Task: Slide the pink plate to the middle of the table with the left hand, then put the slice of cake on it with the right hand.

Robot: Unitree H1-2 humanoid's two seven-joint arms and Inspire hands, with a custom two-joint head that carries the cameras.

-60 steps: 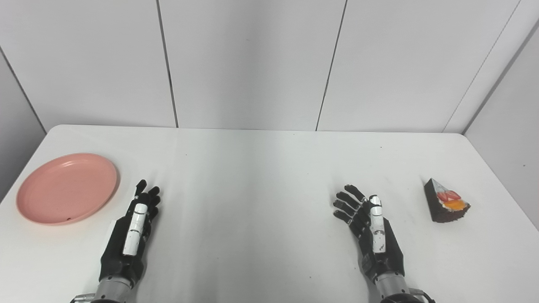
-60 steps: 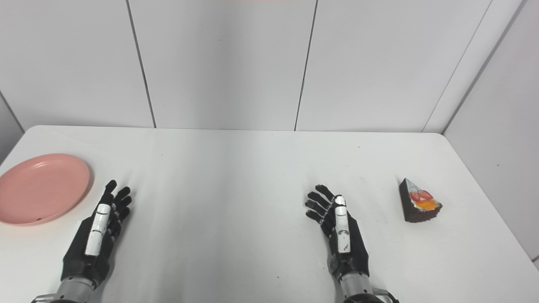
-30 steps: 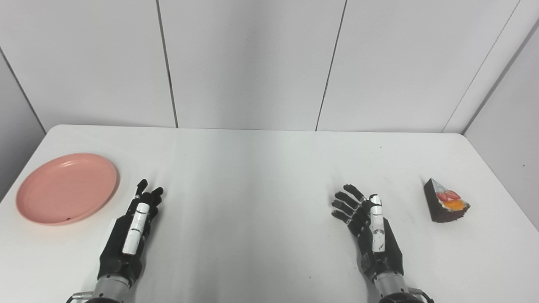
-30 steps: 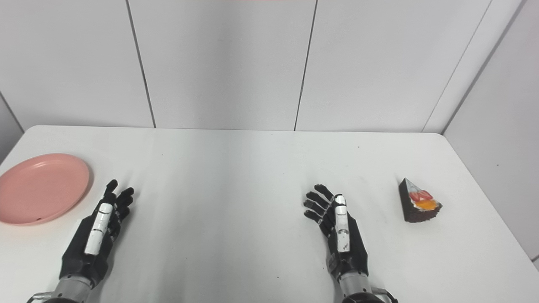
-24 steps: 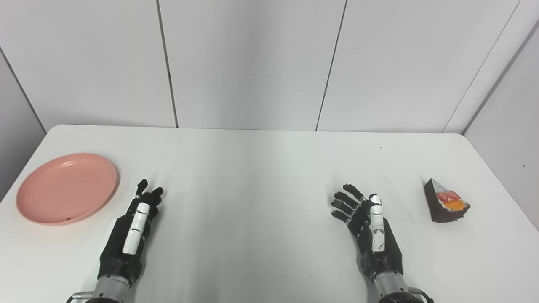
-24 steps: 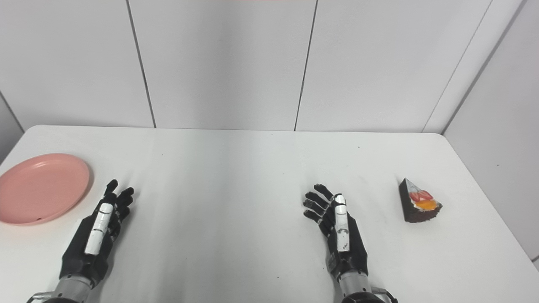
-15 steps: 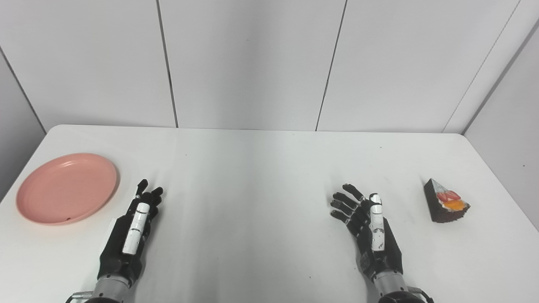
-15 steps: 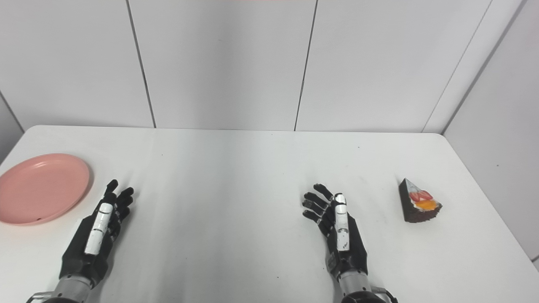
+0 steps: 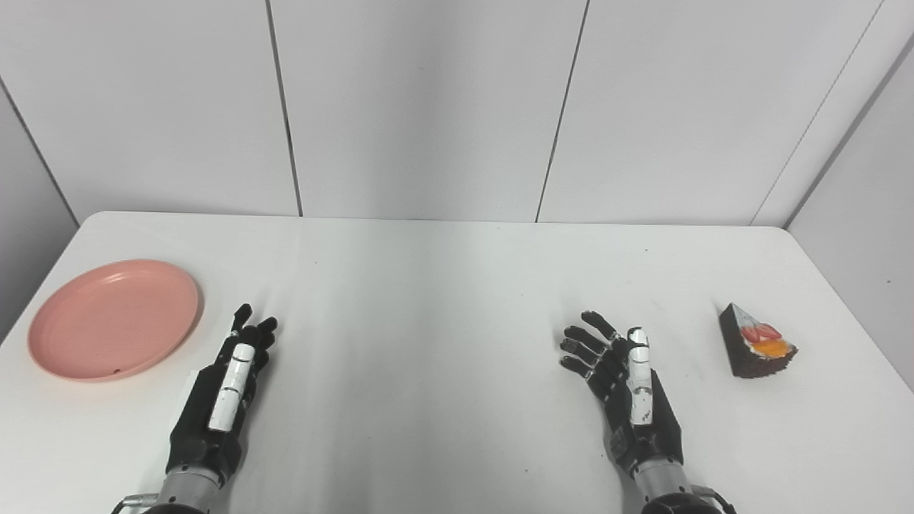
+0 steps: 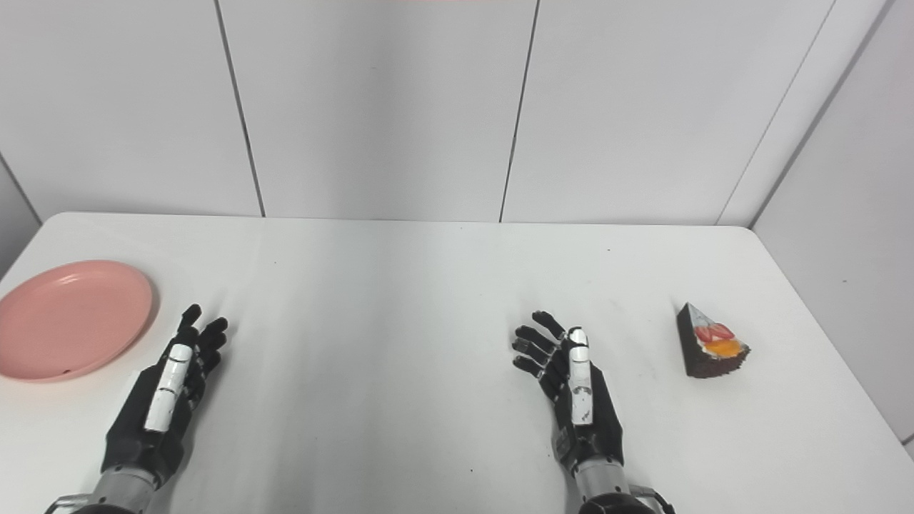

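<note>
Left eye view: pink plate [image 9: 114, 319] round, shallow, bare.

A round pink plate [image 9: 114, 319] lies flat and bare near the table's left edge. Far across at the right edge sits a wedge-shaped slice of cake [image 9: 754, 350], dark chocolate with white cream, strawberry and an orange piece on top, its narrow tip pointing away.
</note>
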